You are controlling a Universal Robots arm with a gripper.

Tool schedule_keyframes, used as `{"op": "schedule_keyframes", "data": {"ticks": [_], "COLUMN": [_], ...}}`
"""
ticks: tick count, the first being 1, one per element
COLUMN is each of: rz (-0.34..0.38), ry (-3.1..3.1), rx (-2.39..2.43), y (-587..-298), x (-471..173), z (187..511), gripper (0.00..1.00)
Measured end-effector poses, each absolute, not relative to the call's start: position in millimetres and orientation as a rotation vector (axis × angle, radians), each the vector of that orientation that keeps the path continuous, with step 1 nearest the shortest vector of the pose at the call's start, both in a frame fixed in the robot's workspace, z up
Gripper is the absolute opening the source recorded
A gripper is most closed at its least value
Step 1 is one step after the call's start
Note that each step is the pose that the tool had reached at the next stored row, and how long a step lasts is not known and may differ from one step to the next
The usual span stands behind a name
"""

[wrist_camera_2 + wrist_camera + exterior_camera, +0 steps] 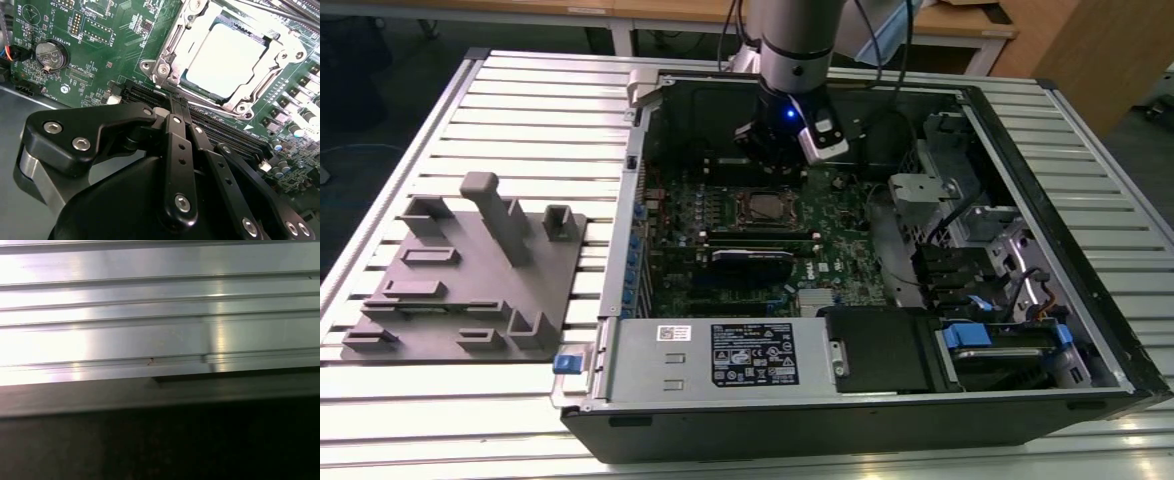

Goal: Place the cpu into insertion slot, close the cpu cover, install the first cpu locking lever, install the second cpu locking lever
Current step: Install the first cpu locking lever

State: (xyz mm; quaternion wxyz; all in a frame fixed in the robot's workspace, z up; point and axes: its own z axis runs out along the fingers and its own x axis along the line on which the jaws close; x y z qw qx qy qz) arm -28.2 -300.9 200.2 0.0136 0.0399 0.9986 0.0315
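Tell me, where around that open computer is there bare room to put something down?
The ribbed metal table is bare in front of the grey fixture plate and along the strip behind it. Inside the computer case it is crowded: motherboard, power supply box, drive bays, and the gripper over the cpu.

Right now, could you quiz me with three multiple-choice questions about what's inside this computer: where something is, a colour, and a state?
1. Where is the silver chip?
A. On a grey tray
B. In the square socket on the circuit board
C. On top of a labelled box

2. What colour is the circuit board?
A. Green
B. Red
C. White

3. How does the metal frame sit?
A. Standing upright
B. Lying on the table
C. Lying down around the chip

Answers: B, the second wrist view shows the chip seated there; A, the board is green around the socket; C, the frame lies flat along the chip's edges.
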Motion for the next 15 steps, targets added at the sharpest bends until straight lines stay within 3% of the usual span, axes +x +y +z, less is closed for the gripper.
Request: {"op": "schedule_keyframes", "data": {"ticks": [15], "rz": [0.099], "ry": [3.110], "rx": [0.124], "y": [-300.9], "x": [-27.7], "z": [200.8], "gripper": [0.10]}}
